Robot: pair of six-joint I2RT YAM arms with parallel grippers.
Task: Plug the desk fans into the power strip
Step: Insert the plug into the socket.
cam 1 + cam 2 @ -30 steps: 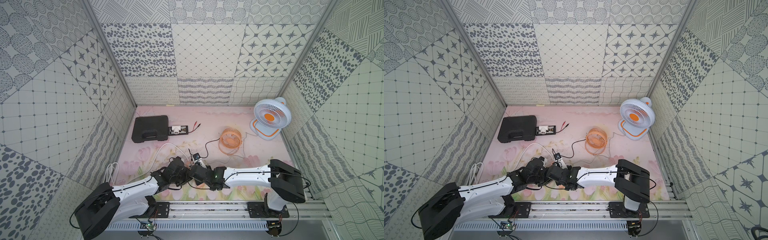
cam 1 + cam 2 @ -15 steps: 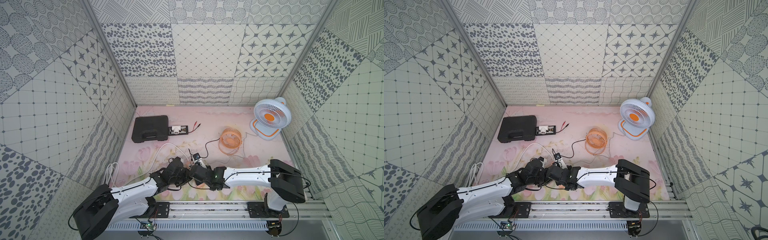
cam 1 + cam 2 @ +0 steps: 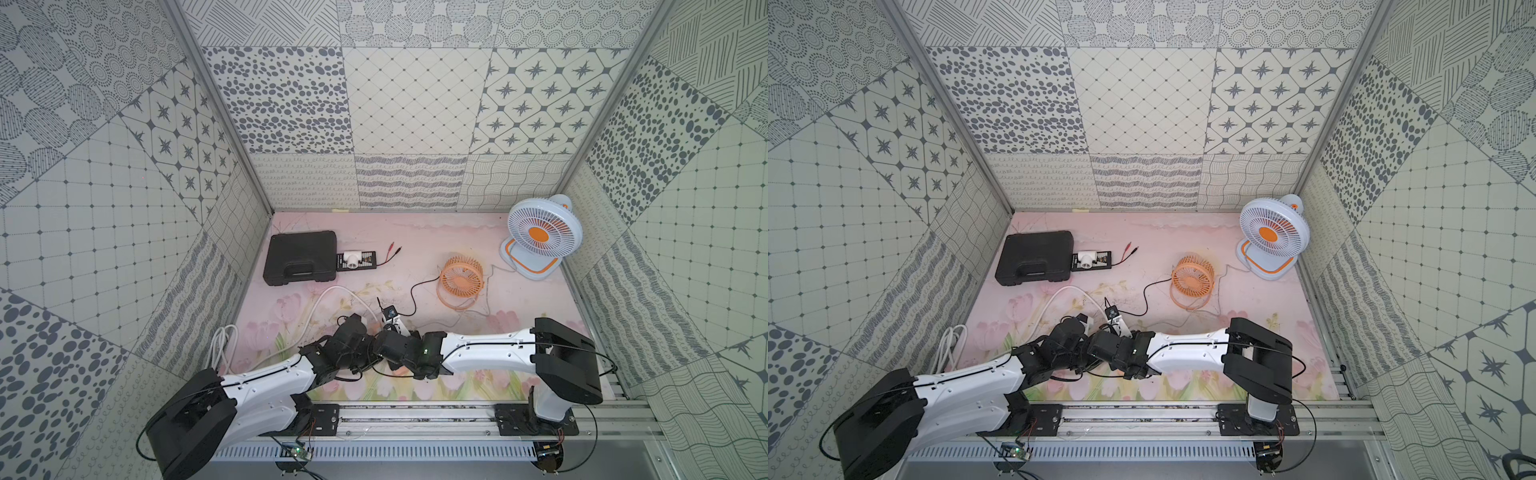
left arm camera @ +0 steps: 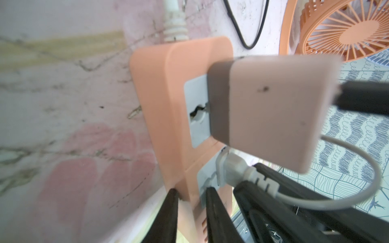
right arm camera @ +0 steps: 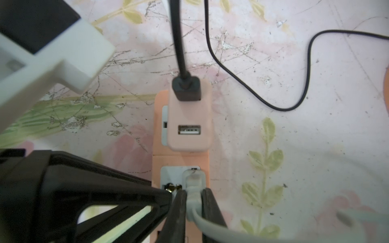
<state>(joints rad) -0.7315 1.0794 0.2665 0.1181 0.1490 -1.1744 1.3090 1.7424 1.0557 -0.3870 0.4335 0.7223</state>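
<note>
Right wrist: right end effector (image 5: 193, 194) grips plug (image 5: 194, 178) beside adapter (image 5: 189, 126); left end effector (image 4: 191, 195) grips power strip (image 4: 166, 105).

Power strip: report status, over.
Left gripper clamped on power strip end. Right gripper shut on white plug, plug at the second socket, seating unclear. Pink adapter fills the neighbouring socket; nothing blocking.

left hand (image 4: 191, 191), right hand (image 5: 194, 191), both clamped

The left pincer (image 4: 191, 191) has narrowed onto the power strip (image 4: 166, 90).
</note>
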